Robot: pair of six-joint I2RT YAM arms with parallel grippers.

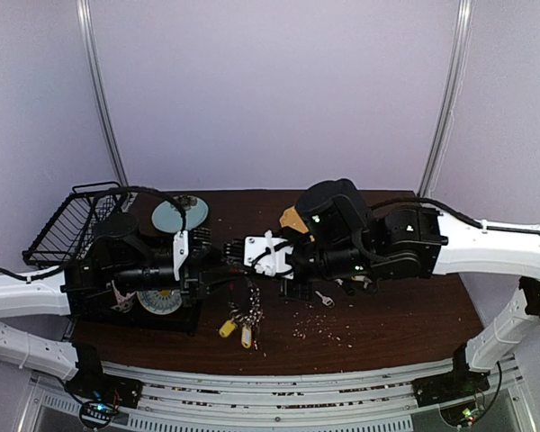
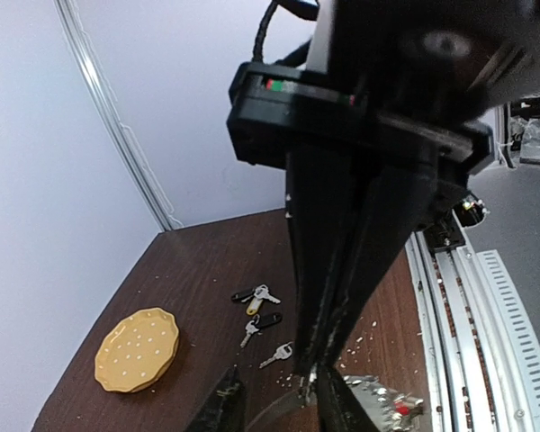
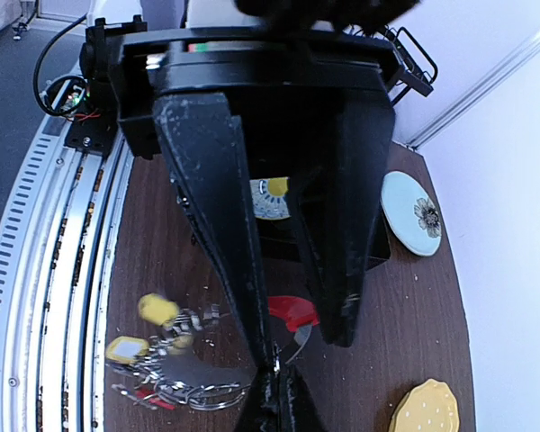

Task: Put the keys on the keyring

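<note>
A dark brown wooden tabletop (image 1: 405,315) carries a black wire basket (image 1: 72,220) at its far left corner, with a pale blue flowered plate (image 1: 175,214) just beside it. A yellow scalloped plate (image 2: 137,349) lies apart, and crumbs (image 1: 315,328) are scattered near the front.

A dark brown wooden tabletop (image 1: 405,306) carried a scatter of household items. A black wire basket (image 1: 67,225) sat at its far left corner, with a pale blue plate (image 1: 173,219) bearing a flower motif just beside it, toward the middle. A yellow scalloped plate (image 2: 137,350), dotted with small pale spots, lay farther right along the far side. Loose keys (image 2: 256,297), some black-headed and one with a yellow tag, lay grouped near that plate, a lone silver key (image 2: 276,354) close by them. Pale crumbs (image 1: 317,326) speckled the wood toward the near edge.
</note>
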